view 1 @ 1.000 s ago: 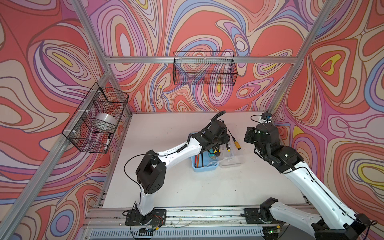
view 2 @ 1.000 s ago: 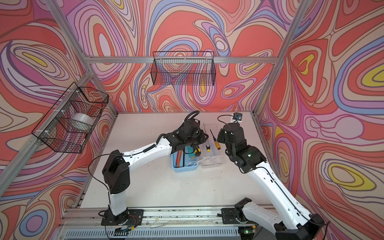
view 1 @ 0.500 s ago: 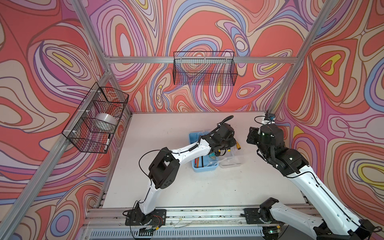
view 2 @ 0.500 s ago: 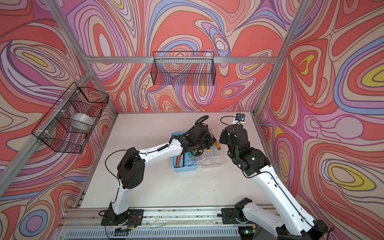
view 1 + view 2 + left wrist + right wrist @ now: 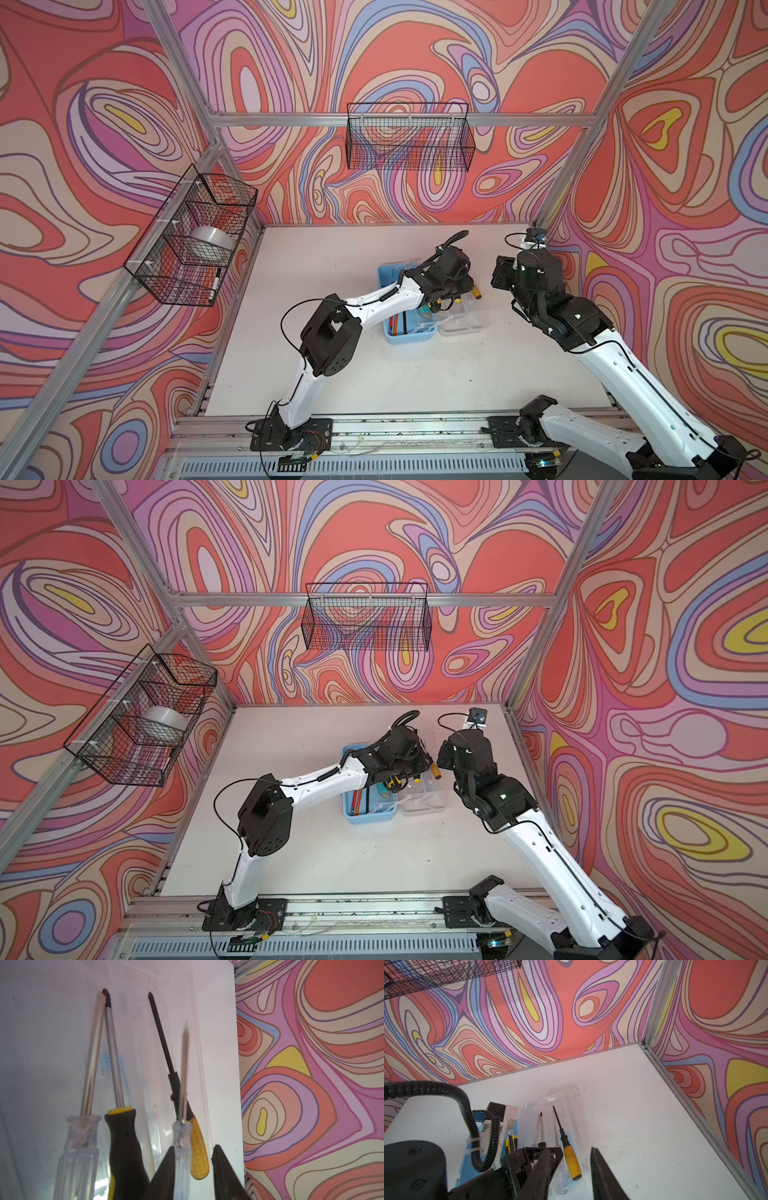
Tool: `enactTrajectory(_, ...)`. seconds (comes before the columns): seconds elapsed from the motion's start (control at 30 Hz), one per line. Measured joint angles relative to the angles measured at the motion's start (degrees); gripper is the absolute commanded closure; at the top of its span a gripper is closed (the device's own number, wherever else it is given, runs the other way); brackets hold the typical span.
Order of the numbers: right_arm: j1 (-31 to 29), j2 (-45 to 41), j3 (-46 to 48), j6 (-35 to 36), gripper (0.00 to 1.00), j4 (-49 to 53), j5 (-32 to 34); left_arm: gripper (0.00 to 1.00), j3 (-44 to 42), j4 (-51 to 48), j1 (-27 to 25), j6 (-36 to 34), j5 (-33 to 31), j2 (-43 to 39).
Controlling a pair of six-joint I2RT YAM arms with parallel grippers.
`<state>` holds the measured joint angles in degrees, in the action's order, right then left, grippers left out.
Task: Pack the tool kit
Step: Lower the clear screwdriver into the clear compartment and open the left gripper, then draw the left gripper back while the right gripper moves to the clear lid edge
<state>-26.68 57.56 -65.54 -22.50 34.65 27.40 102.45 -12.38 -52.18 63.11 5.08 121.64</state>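
1. Both top views show a black wire basket (image 5: 166, 286) on the left frame rail, holding a tape roll (image 5: 210, 241) and a marker (image 5: 217, 282), above the left edge of the white table (image 5: 415, 395).
2. Its front and left lie bare; a second wire basket (image 5: 409, 137) hangs high on the back rail.
3. Right of centre sits the open tool kit box (image 5: 409, 336), with the left arm crossing over it; a yellow-and-black utility knife (image 5: 511, 1140) lies inside.
4. Its clear lid (image 5: 463, 322) lies flat against the box's right side, carrying a large clear-handled screwdriver (image 5: 83, 1147), a black-handled screwdriver (image 5: 122, 1136) and a yellow-handled screwdriver (image 5: 198, 1147). A pale blue mark under the plastic is too faint to read.
5. Left gripper (image 5: 193, 1148) hovers over the lid, its fingers spread wider than the blurred small clear-handled screwdriver (image 5: 181, 1138) between them.
6. Right gripper (image 5: 572, 1150) hangs just right of the lid, fingers apart and gripping nothing; bare table runs on to the right wall rail (image 5: 685, 1097).
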Motion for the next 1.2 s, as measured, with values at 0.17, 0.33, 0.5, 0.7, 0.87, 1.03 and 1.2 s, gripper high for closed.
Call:
enactTrajectory(0.17,0.00,0.13,0.00,0.02,0.66,-0.04,-0.04,0.53,0.17,-0.74,0.00,-0.55,-0.20,0.07)
enactTrajectory(0.33,0.04,0.42,0.28,0.13,0.66,-0.68,-0.04,0.37,1.05,-1.68,0.00,-2.93,-1.36,-0.09)
enactTrajectory(0.5,2.84,0.42,1.88,0.35,0.62,-1.81,-2.54,0.00,1.07,-5.29,0.04,-8.22,-5.14,-2.60)
enactTrajectory(0.7,9.51,0.22,4.74,-0.28,0.51,-2.03,-8.52,0.00,-0.63,-10.80,1.88,-14.03,-10.23,-11.82)
enactTrajectory(0.87,11.89,-2.56,8.20,-1.57,0.46,-0.63,-11.15,0.00,-9.49,-12.37,5.29,-22.69,-18.62,-22.97)
enactTrajectory(1.03,14.40,-2.78,8.26,-3.58,0.45,3.50,-11.13,0.00,-21.92,-12.68,6.27,-29.57,-25.49,-32.09)
enactTrajectory(1.2,21.94,-5.11,9.79,-6.05,0.49,6.25,-16.46,0.00,-32.41,-13.62,16.11,-28.76,-17.88,-37.90)
